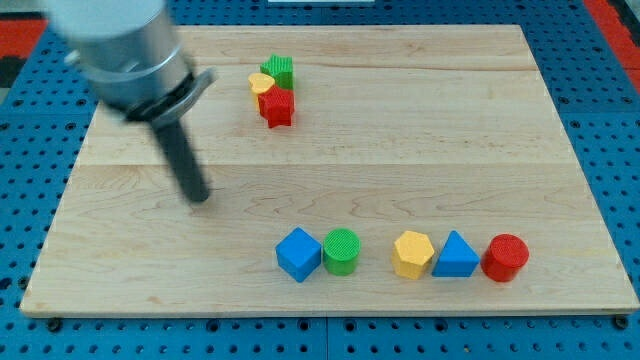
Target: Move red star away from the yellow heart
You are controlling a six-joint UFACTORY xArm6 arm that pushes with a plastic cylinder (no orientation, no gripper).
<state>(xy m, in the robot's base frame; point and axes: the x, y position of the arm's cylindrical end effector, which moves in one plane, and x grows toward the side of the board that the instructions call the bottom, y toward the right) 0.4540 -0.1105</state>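
Approach step: rod tip [201, 196], no claw fitted so no grip state to tell, stands well left of and below the red star [277, 107], which touches the yellow heart [262, 83] near the tabletop's [450, 150] top; next, seemingly, tip between them.

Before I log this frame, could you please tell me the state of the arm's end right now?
No gripper: my tip is bare, holding nothing, at the view's left and below the red star.

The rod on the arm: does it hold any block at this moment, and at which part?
Nothing is held. My tip stands on bare wood, apart from every block, to the view's left and below the red star and the yellow heart.
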